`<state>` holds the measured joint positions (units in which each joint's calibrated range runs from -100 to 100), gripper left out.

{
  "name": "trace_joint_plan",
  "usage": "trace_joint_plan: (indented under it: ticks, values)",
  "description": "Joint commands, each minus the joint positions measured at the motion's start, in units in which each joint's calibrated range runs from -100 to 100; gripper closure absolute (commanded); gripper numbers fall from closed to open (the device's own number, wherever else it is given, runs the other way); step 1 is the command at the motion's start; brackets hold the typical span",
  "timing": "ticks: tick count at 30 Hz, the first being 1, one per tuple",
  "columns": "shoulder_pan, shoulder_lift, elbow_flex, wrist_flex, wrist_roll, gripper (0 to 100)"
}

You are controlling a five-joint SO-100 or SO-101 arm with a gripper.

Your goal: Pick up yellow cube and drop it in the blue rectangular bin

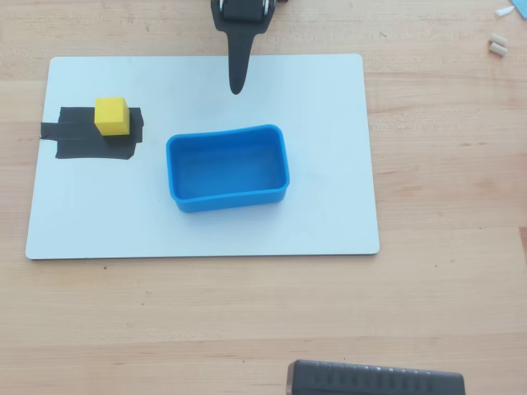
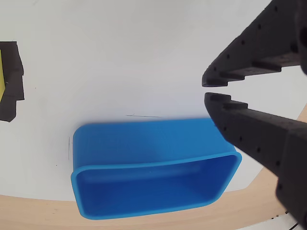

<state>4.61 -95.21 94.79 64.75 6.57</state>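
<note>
overhead view: small solid bright-yellow cube (image 1: 112,115) sits on a patch of black tape (image 1: 82,141) near the left end of a white rectangular board (image 1: 329,214), itself on a pale wooden table (image 1: 445,288). shallow bright-blue plastic rectangular bin (image 1: 177,169), rounded corners, lies mid-board, right of the cube and apart from it; nothing inside.

black two-finger gripper (image 1: 237,86) enters from the top edge, tip over the board's upper part, above the bin's far wall, well apart from the cube. wrist view: gripper (image 2: 211,91) jaws nearly together, only a thin gap at the tips, nothing held. cube barely shows there, a yellow sliver (image 2: 2,72) at the left edge beside the tape.

handling, as judged: the cube looks rigid, light, matte, so it should give decent friction and not crush. flat parallel faces offer the best hold, so take two opposite side faces, fingers square to them, about mid-height. a skewed approach may twist it or push it along the tape. jaws need opening wider than the cube first.

small pale bits (image 1: 498,45) at top right and a dark ribbed device (image 1: 375,380) at the bottom edge are out of play.
</note>
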Motion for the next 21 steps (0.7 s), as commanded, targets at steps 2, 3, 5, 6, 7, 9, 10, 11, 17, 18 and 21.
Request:
trace_joint_plan:
  ticks: [2, 3, 5, 6, 7, 9, 10, 11, 17, 18, 21]
  values:
    - [-0.7, -1.1, -0.9, 0.5, 0.0, 100]
    - [-0.7, -1.1, -0.9, 0.5, 0.0, 100]
    - [-0.7, -1.1, -0.9, 0.5, 0.0, 100]
    - [-0.7, -1.1, -0.9, 0.5, 0.0, 100]
    - [-0.7, -1.1, -0.9, 0.5, 0.0, 100]
    - [-0.7, -1.1, -1.0, 0.7, 0.0, 100]
    - [-0.7, -1.1, -1.2, 1.5, 0.1, 100]
    - [-0.5, -1.1, -1.3, 2.0, 0.1, 100]
    - [1.8, 1.5, -9.6, 4.4, 1.9, 100]
    - [2.1, 4.4, -12.4, 4.4, 2.2, 100]
    - [3.2, 14.2, -21.6, 5.2, 3.0, 100]
